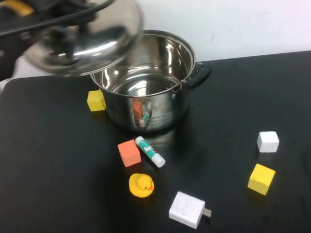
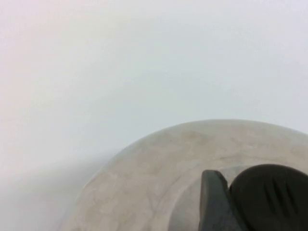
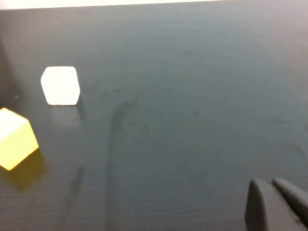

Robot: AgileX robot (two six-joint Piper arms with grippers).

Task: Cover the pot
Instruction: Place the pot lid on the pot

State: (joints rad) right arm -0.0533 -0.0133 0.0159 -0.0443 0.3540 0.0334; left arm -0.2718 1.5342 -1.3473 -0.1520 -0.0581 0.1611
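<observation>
One pot (image 1: 146,85) upright at tabletop (image 1: 54,169) rear, mouth up and uncovered, handle (image 1: 199,73) pointing right, one lid (image 1: 86,36) tilted above its left rim, left tool (image 2: 250,199) gripping the knob, right tool (image 3: 276,204) closed over bare tabletop, two yellow blocks (image 1: 96,100).

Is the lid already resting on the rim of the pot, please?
No, the left gripper holds the lid tilted in the air up-left of the open pot; right gripper hovers over the table.

Lid (image 1: 83,39) motion-blurred, hides pot (image 1: 148,83) rim's left part; left gripper (image 2: 255,202) cut off; right gripper (image 3: 279,204) outside the high view.
</observation>
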